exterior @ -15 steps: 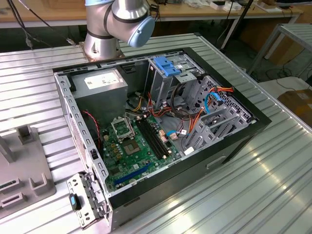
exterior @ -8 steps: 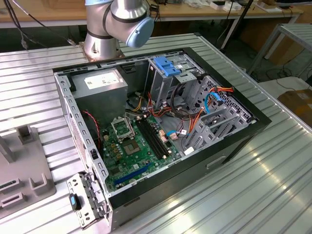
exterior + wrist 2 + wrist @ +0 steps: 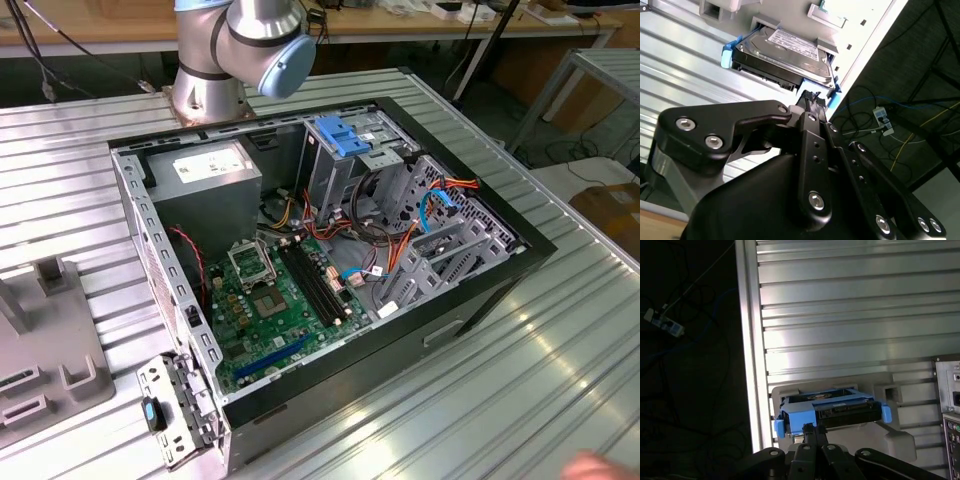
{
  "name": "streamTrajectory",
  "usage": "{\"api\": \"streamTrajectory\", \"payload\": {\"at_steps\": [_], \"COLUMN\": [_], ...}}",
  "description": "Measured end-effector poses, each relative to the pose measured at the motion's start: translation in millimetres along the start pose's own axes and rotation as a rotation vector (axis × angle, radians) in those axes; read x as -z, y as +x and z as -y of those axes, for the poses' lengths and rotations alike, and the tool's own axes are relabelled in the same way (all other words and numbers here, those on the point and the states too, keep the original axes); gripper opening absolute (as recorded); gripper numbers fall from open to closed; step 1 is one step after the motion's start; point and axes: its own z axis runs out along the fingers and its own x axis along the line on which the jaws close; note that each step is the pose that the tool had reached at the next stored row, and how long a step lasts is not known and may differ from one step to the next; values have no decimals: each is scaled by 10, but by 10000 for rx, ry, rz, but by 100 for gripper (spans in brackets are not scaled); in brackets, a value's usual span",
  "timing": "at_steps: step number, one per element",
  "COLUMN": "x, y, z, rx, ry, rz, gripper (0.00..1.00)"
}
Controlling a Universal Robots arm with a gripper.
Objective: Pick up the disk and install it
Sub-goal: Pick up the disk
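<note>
The pincer (image 3: 812, 430) is closed, its tips together. Just ahead of them, the blue-framed hard drive (image 3: 832, 407) stands on its edge in a grey holder (image 3: 897, 444) on the ribbed metal table (image 3: 850, 315).

An open case (image 3: 340, 372) lies on a ribbed metal table (image 3: 500, 400), with a green motherboard (image 3: 285, 300) on its floor, a grey power supply (image 3: 205, 185) in its far corner, a blue bracket (image 3: 340, 135) by its far wall, and a grey fixture (image 3: 50, 340) outside it to the exterior view's left.
</note>
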Motion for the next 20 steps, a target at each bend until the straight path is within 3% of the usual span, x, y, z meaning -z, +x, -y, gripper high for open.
{"api": "streamTrajectory", "payload": {"at_steps": [8, 11, 14, 16, 20], "x": [-1, -1, -2, -3, -4], "y": [0, 0, 1, 0, 0], "z": [0, 0, -1, 0, 0], "rx": [108, 848, 2067, 2437, 3955], "ry": [-1, -20, -40, -41, 36], "rz": [-4, -32, -80, -94, -156], "gripper": [11, 11, 11, 11, 11]}}
